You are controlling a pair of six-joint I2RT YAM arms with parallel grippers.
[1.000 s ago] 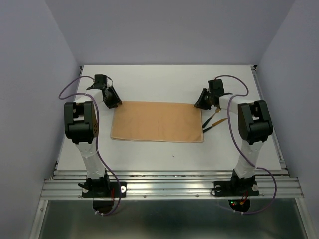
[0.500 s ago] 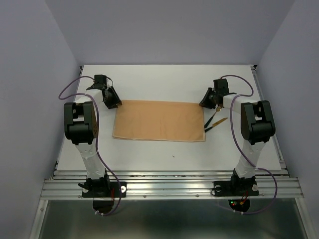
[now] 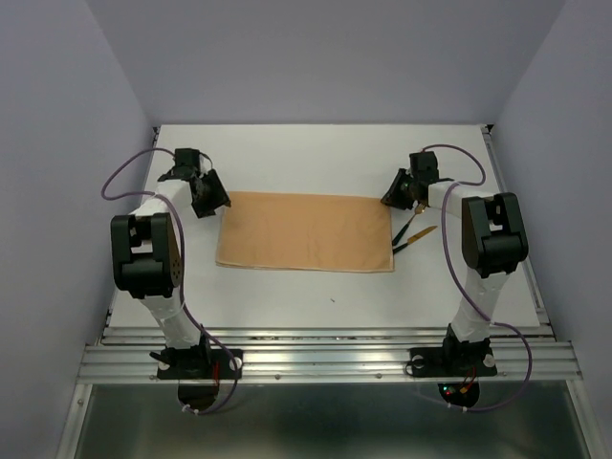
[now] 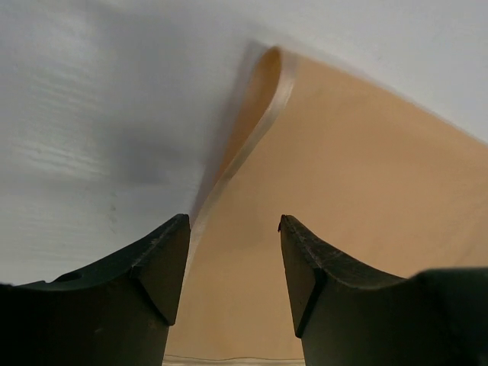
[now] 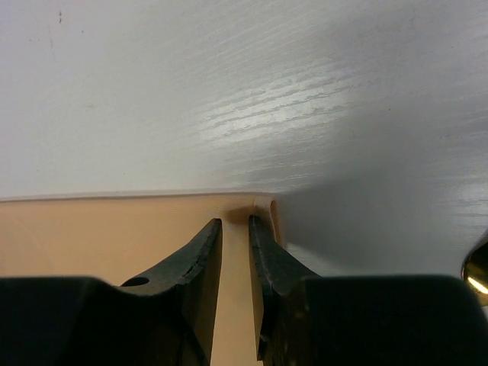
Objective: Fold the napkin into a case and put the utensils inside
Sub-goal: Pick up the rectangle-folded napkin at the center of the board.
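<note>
Two black claws sit at the far corners of the thin peach-orange cloth napkin [image 3: 304, 232]. In the top view it lies folded to a flat rectangle in the middle of the white surface [image 3: 316, 153]. The left claw [image 3: 216, 202] is at its far left corner, the right claw [image 3: 394, 199] at its far right. The slim gold-headed utensils [image 3: 413, 232] with dark handles lie just beside the napkin's right edge, outside it, so the case looks not yet made.

From the left wrist, the left claw [image 4: 232, 255] stands with its jaws wide apart, gripping nothing. The napkin [image 4: 358, 175] edge runs below the gap, and its corner curls up off the surface [image 4: 91, 114] ahead.

From the right wrist, the right claw [image 5: 235, 252] has its jaws nearly together over the napkin [image 5: 99, 236] corner. Whether they pinch it cannot be told.

The cloth looks light, limp and likely to slide or spring open. It is best pinched right at a corner or hem, both layers together.
</note>
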